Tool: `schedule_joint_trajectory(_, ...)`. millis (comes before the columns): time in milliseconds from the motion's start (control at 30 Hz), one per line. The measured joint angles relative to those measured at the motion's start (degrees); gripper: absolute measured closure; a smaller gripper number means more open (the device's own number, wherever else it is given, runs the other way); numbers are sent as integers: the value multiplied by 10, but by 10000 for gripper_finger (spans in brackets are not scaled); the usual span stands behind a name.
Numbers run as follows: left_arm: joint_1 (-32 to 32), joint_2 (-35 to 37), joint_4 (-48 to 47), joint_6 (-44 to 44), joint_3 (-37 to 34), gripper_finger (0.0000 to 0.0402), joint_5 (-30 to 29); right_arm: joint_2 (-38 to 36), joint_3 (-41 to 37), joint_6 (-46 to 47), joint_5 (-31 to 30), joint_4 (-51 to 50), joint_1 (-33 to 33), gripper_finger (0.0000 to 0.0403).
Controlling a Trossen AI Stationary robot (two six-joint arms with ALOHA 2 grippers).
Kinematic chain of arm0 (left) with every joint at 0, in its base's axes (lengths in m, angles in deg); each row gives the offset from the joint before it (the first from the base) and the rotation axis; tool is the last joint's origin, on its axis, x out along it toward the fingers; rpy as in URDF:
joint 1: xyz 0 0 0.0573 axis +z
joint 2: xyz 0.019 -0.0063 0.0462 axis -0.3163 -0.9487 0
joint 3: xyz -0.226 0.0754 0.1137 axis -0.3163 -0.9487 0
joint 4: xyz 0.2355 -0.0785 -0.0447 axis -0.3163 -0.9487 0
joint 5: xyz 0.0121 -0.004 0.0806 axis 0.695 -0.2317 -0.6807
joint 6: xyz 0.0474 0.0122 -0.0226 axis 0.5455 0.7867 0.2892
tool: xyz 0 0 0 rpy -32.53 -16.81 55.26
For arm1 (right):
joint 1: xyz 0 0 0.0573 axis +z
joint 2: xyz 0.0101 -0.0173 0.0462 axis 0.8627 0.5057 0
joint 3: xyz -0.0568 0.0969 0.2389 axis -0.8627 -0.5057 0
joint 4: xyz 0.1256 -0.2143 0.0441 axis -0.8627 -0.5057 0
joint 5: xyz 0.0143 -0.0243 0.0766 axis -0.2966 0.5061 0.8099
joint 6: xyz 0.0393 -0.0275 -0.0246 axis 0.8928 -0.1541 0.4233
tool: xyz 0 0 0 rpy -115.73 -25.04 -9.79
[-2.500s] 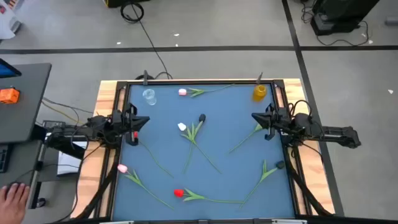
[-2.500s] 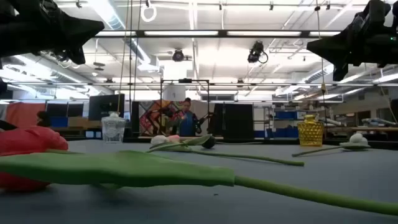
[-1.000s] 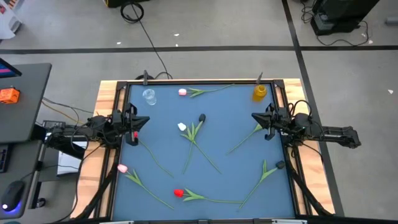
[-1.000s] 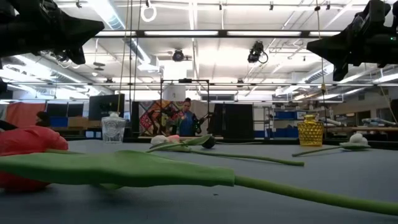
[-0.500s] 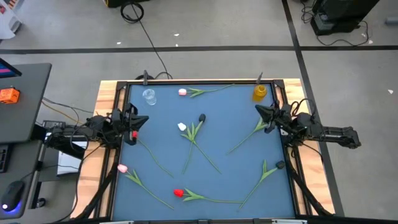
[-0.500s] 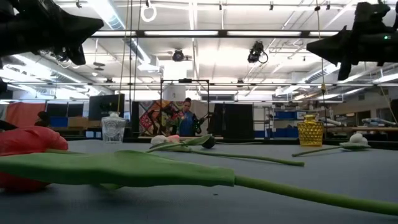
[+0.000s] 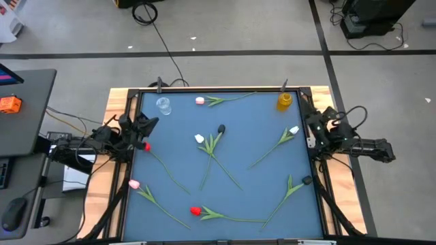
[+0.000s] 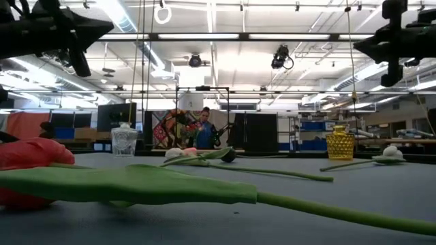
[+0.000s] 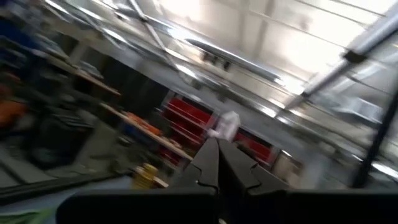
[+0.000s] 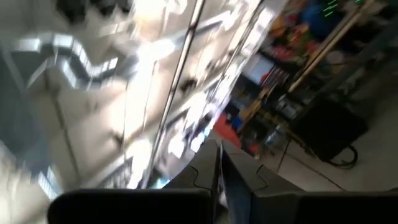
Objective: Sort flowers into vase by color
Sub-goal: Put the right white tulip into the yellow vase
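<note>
Several flowers lie flat on the blue table: a pink one at the far edge, a white one and a black one in the middle, and a white one at the right. A red one lies by the left arm and another red one at the near edge. A clear vase and a yellow vase stand at the far corners. My left gripper hangs shut at the left edge. My right gripper hangs shut at the right edge. Both point up, holding nothing.
A pink flower and a black flower lie near the table's side edges, toward the near edge. A black frame rail rims the table. A person stands in the room far beyond the table.
My right gripper has tipped upward, rolled and drawn back toward the table's right edge, which uncovers the white flower head beside it. My left gripper has rolled and tipped up a little in place. No flower has moved.
</note>
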State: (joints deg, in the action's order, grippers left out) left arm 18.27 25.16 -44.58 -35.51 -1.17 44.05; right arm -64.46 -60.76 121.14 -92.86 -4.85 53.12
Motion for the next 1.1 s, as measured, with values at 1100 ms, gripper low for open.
schedule_joint_trajectory(1100, 0, -247, -398, -194, 144, 282, 44, 447, 264, 466, 228, -460, 9, 389)
